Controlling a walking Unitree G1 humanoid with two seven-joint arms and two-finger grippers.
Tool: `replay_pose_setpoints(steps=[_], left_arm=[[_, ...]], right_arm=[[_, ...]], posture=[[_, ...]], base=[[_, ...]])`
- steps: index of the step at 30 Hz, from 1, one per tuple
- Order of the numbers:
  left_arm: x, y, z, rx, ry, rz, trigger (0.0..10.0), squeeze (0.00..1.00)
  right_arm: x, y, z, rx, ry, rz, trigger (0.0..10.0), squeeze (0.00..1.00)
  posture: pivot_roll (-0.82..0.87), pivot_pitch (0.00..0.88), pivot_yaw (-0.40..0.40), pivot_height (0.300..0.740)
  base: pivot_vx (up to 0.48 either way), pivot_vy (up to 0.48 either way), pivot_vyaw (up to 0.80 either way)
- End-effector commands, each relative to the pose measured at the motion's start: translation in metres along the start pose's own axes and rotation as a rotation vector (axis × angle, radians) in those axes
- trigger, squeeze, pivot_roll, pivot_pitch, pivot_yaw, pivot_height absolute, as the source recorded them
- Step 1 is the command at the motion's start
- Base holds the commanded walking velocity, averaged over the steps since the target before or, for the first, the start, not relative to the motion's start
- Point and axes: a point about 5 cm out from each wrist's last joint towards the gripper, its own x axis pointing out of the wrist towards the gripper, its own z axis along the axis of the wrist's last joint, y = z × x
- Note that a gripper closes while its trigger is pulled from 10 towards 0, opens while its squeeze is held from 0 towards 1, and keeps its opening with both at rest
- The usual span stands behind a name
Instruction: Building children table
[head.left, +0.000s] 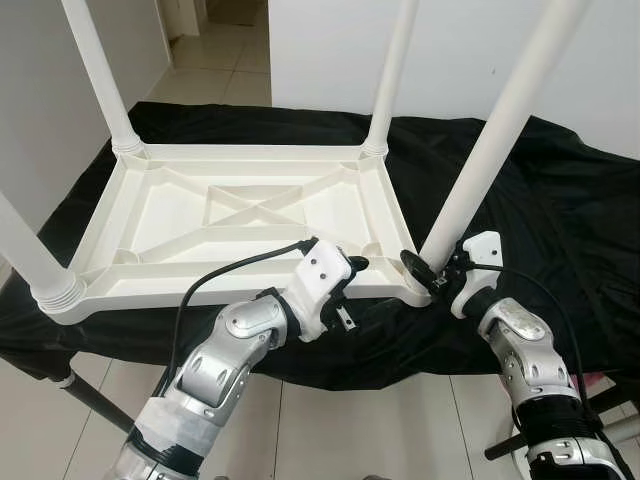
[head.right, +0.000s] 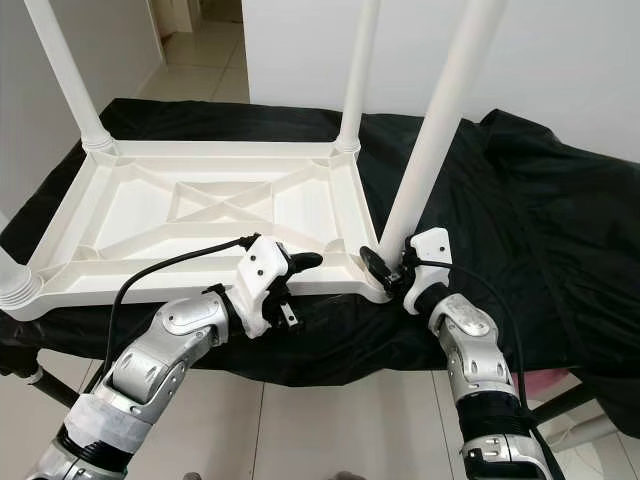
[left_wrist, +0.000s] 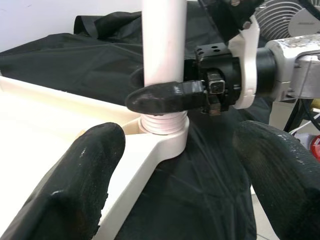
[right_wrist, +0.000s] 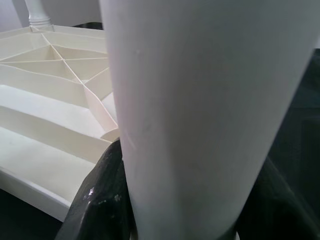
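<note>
One white ribbed plastic tabletop (head.left: 240, 215), upside down on black-draped worktop (head.left: 560, 230). Four round white legs; near-right leg (head.left: 485, 150) clamped by right gripper (head.left: 425, 270). Left gripper (left_wrist: 175, 170) wide, beside corner.

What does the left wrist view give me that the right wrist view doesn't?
Left wrist view alone: the right hand from outside, a black finger against the near table leg, the threaded end of that leg seated in the corner socket, and the left hand's own fingers, spread open short of the leg. Right wrist view alone: the ribbed underside of the tabletop and a far leg. Both share the near leg and the black cloth.
</note>
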Motion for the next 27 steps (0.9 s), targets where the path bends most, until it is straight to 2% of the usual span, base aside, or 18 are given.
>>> replay_pose_setpoints(steps=[1,9,12,16,18,20,24,27], left_arm=[[0.000,0.002,0.002,0.024,-0.001,-0.014,10.0,0.00],[0.000,-0.002,0.000,0.023,0.005,-0.029,10.0,0.00],[0.000,-0.004,0.000,0.018,0.004,-0.031,10.0,0.00],[0.000,-0.005,0.000,0.016,0.003,-0.031,10.0,0.00],[0.000,-0.005,-0.001,0.015,0.002,-0.031,10.0,0.00],[0.000,-0.005,-0.001,0.014,0.002,-0.030,10.0,0.00],[0.000,-0.005,-0.001,0.013,0.001,-0.030,10.0,0.00],[0.001,-0.006,0.000,0.011,-0.001,-0.032,10.0,0.00]], right_arm=[[-0.002,0.005,-0.007,0.017,0.016,0.020,10.0,0.00],[-0.001,0.008,-0.004,0.015,-0.003,-0.057,10.0,0.00],[-0.002,0.007,-0.001,0.036,-0.014,-0.181,10.0,0.00],[-0.004,0.009,0.000,0.079,-0.024,-0.260,10.0,0.00],[-0.008,0.015,-0.004,0.126,-0.012,-0.397,10.0,0.00],[-0.010,0.020,-0.008,0.145,0.004,-0.481,10.0,0.00],[-0.010,0.021,-0.008,0.149,0.007,-0.494,10.0,0.00],[-0.010,0.036,-0.014,0.218,0.022,-0.654,10.0,0.00]], posture=[[-0.07,0.000,-0.011,0.740],[-0.08,0.000,-0.011,0.740],[-0.08,0.000,-0.016,0.740],[-0.08,0.000,-0.017,0.740],[-0.08,0.000,-0.020,0.740],[-0.08,0.000,-0.020,0.740],[-0.08,0.000,-0.022,0.740],[-0.08,0.000,-0.024,0.740]], base=[[0.000,0.000,0.00],[0.000,0.000,0.00],[0.000,0.000,0.00],[0.000,0.000,0.00],[0.000,0.000,0.00],[0.000,0.000,0.00],[0.000,0.000,0.00],[0.000,0.000,0.00]])
